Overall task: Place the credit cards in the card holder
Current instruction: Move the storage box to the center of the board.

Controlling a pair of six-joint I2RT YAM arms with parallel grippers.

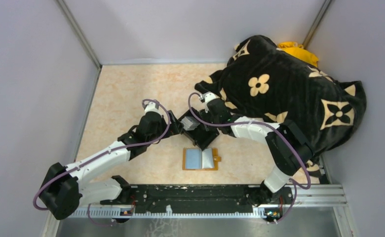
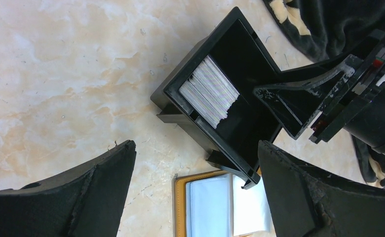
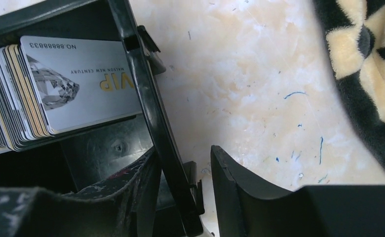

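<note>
Black plastic forms the square open-topped box [image 2: 193,52] in which the credit cards [image 3: 82,84] are stacked on edge, at the middle of the marbled beige table [image 1: 126,98]. On the front card, a grey one seen upside down, a cut diamond is printed, with "VIP" in gold, "MAISON NEW CENTURY" in small capitals and a number beginning "NO.888" along one edge.

The right gripper [image 3: 183,150] is set astride one wall of the box, one finger inside and one outside. Its jaws are partly spread, and a narrow gap is seen between the outer finger and the wall. No card is pinched.

The left gripper [image 2: 196,145] is held with its jaws spread wide and empty, above the table beside the box.

The card holder [image 1: 194,158] is laid open flat, just on the near side of the box, its orange-tan border around pale blue-grey pockets. A black blanket [image 1: 289,94] patterned with beige flower monograms is heaped at the right.
</note>
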